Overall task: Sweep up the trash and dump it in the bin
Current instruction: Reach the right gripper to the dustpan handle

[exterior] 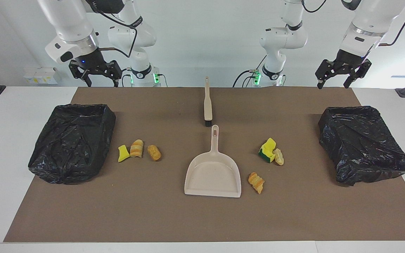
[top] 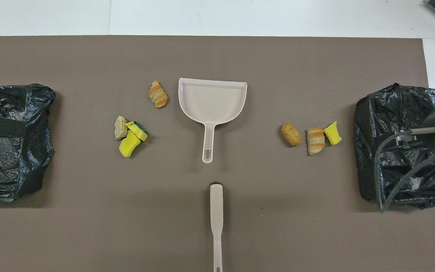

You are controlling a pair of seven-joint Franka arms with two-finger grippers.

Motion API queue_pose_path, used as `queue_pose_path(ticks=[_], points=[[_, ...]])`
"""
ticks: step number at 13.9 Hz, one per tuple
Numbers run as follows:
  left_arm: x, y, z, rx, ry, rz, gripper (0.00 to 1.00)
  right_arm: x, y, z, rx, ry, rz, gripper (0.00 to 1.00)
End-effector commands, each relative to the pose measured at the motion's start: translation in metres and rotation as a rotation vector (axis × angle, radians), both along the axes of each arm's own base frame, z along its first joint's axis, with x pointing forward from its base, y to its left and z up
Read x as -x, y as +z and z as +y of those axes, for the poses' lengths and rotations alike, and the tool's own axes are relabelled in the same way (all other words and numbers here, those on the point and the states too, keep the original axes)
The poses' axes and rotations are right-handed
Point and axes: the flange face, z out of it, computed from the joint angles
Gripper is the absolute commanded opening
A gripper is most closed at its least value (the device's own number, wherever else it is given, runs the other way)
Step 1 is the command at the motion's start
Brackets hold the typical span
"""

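Hovering, left end effector (exterior: 333,83): upper right of the facing view, fingers wide, empty;
Right end effector (exterior: 100,81): upper left, wide, empty;
Trash (exterior: 137,149): scattered mid-frame beside dustpan (exterior: 213,175)

Dustpan (exterior: 213,174) mid-table — brush (exterior: 207,105) nearer the robots, handles facing.

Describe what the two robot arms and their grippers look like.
Both arms are glossy white with rounded joints, black bands and a silver ring at the wrist. Each ends in a black two-finger gripper: the left gripper, the right gripper. Black cables run along both, and green lights glow at the bases.
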Motion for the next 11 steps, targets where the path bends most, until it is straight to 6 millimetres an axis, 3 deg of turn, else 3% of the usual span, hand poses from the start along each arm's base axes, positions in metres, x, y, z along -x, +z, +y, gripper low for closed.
queue_pose_path(ticks=[1,3,11], points=[[0.001,0.002,0.001,0.004,-0.005,-0.003,1.0,-0.02,-0.015,0.044,-0.019,-0.027,-0.013,1.0],[0.001,0.002,0.001,0.004,-0.005,-0.003,1.0,-0.033,-0.03,0.065,-0.079,-0.092,-0.024,1.0],[0.001,0.002,0.001,0.004,-0.005,-0.003,1.0,-0.071,-0.107,0.223,-0.144,-0.18,-0.151,1.0]])
